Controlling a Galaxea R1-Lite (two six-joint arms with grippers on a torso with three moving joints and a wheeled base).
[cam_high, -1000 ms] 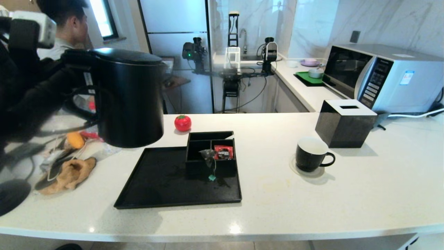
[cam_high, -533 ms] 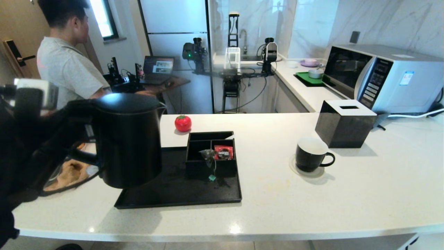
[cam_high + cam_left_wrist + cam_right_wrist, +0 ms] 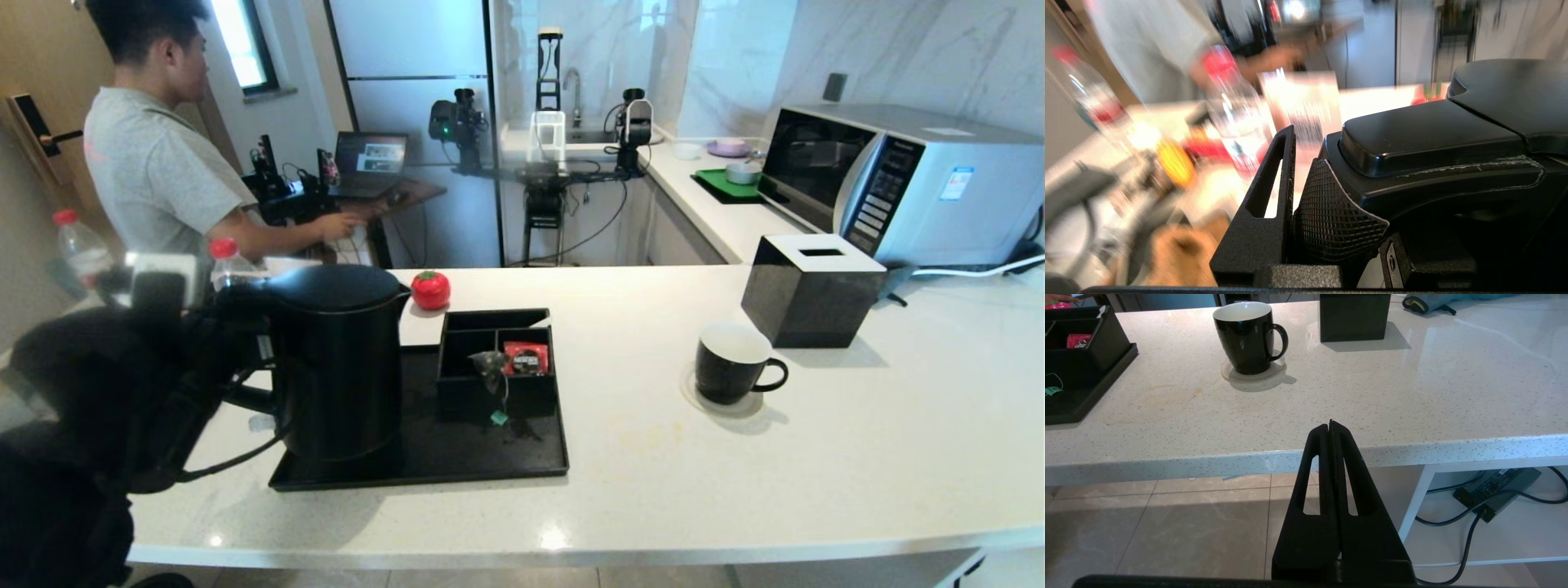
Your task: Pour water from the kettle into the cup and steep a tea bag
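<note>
One kettle (image 3: 339,367) (handle clamped in left pincer (image 3: 1306,179)) upright at tray's (image 3: 490,457) left edge, cup (image 3: 732,362) well apart.

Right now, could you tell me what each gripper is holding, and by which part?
The left gripper holds the kettle by its handle. The right gripper is shut on nothing.

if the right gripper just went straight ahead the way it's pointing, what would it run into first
Probably the front edge of the countertop: the shut right gripper sits just short of it, fingertips about level with that edge. Depth is unclear; slightly higher, it would skim the bare top right of the cup.
</note>
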